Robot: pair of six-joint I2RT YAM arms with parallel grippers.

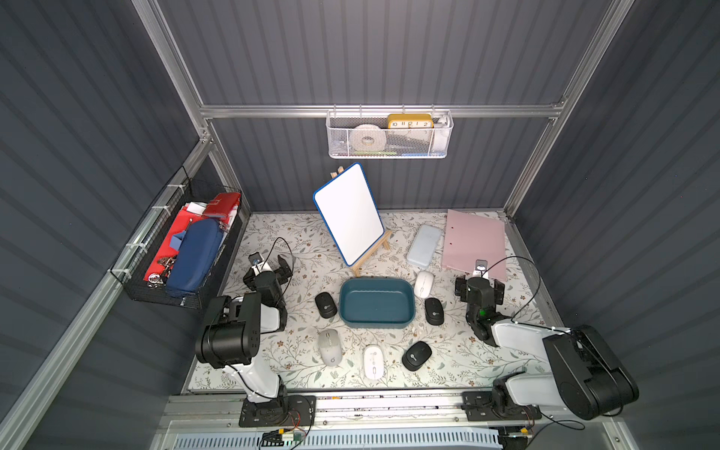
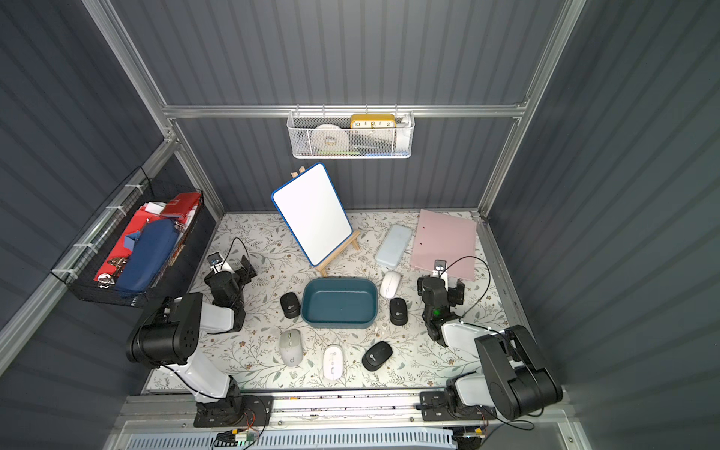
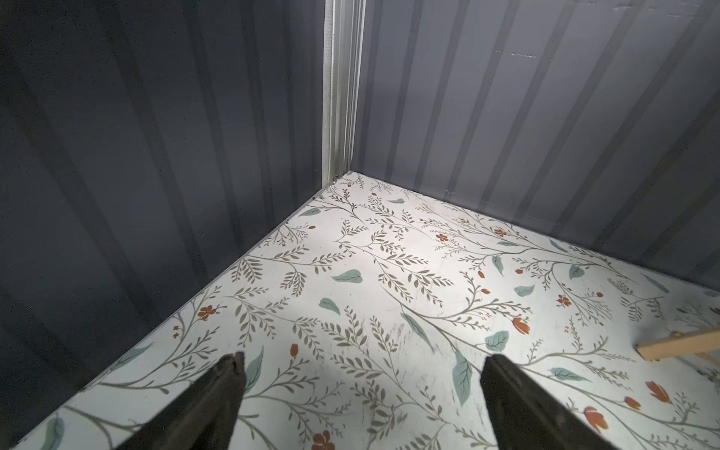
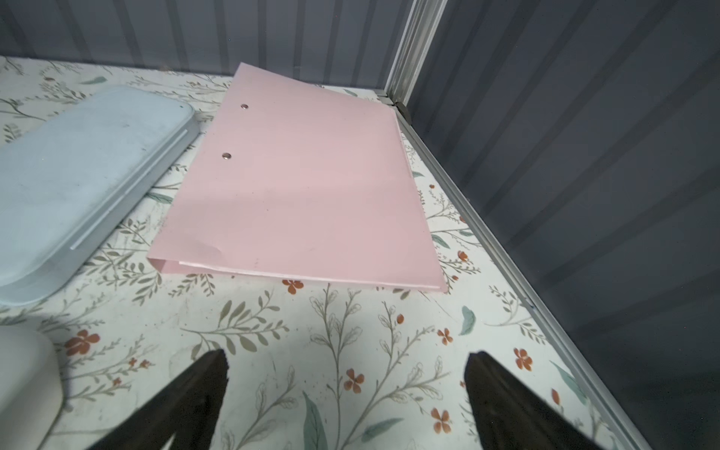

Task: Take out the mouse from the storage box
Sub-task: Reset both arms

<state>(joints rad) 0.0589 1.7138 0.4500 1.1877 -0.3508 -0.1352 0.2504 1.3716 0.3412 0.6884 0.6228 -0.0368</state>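
— Where's the storage box (image 1: 376,302)?
— Middle of the mat (image 1: 311,272), and you can see it's empty in both top views. Six mice (image 1: 330,346) lie around it, a black mouse (image 1: 326,305) and a white mouse (image 1: 424,284) just beside its ends. I'd call your task done.
— Grippers?
— Your left gripper (image 3: 362,360) and right gripper (image 4: 346,356) are spread wide, empty, well aside. A white shape cut off in the right wrist view is likely that white mouse.

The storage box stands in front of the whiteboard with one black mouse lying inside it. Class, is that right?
No. The storage box stands in front of the whiteboard, but it is empty: both top views show its bare floor. Black mice lie outside it.
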